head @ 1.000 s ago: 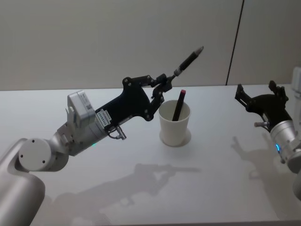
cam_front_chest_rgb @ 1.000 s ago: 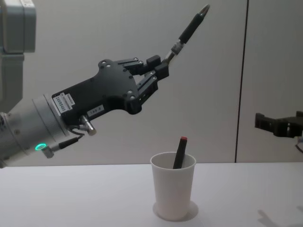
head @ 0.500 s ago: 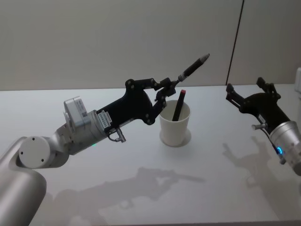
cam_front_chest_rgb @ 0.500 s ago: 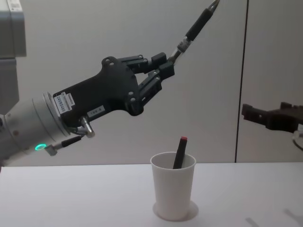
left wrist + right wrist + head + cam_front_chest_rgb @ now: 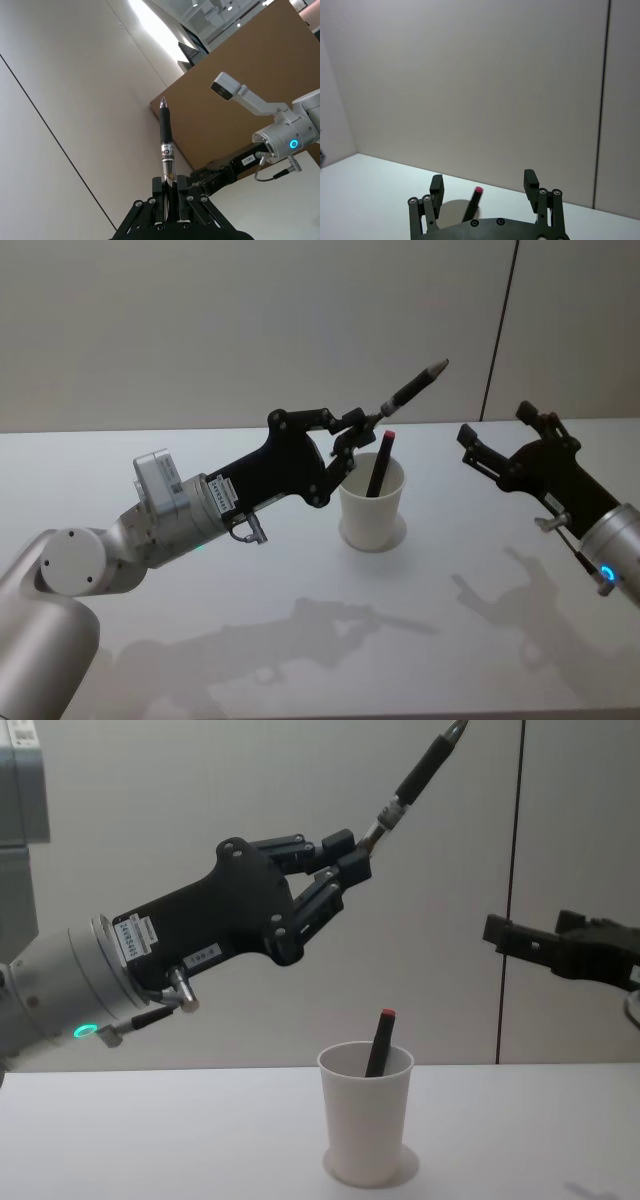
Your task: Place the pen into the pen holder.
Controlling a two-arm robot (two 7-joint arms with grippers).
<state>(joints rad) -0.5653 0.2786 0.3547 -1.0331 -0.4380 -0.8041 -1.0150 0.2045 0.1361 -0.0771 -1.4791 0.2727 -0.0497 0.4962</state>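
Pen (image 5: 420, 772) in left pincer (image 5: 352, 845) (aloft)

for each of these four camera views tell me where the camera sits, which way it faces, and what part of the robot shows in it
Head: high, looking down at the table; both arms, left claw gripping the pen above the pen holder.
Chest: low, looking across the table; left claw, right claw.
Left wrist: on the left arm, looking along the pen toward the wall; own fingers, the right arm beyond.
Right wrist: on the right arm, facing the wall; open fingers.
Shared by all but the left wrist: the red-capped pen in the holder.
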